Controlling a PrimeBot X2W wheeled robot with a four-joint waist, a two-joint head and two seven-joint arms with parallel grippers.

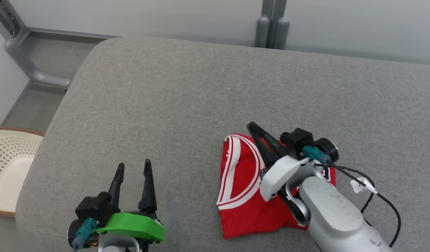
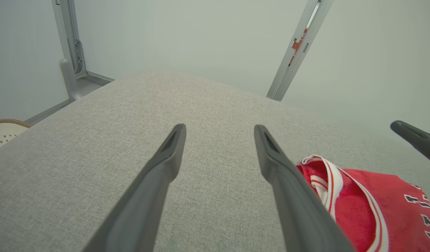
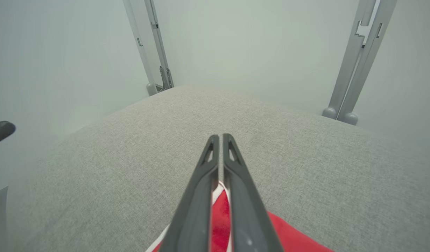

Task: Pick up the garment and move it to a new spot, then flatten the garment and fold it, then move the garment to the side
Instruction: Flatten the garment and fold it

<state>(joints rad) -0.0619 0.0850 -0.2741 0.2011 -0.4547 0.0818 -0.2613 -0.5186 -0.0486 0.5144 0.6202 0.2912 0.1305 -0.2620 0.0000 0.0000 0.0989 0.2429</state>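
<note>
Now — right gripper (image 1: pixel 252 126) closed, poised over folded red garment (image 1: pixel 241 203); left gripper (image 1: pixel 134 163) open, near left. Probably best slid flat — folds kept.

A red garment (image 1: pixel 241 199) trimmed in white-and-red stripes, with dark lettering, on the flecked grey worktop (image 1: pixel 166 105). The left gripper (image 1: pixel 134 163) has a bright green cover and black fingers (image 1: pixel 147 185). The cream, dot-perforated basket (image 1: pixel 8 157) is brown-rimmed.

The pale grey forearm (image 1: pixel 333 210) hides the right part of the red shirt with white trim (image 1: pixel 241 203). Its dark letters (image 2: pixel 412 199) run off the picture's edge and cannot be read. The cream basket with little holes (image 1: pixel 10 154) is cut off too.
</note>
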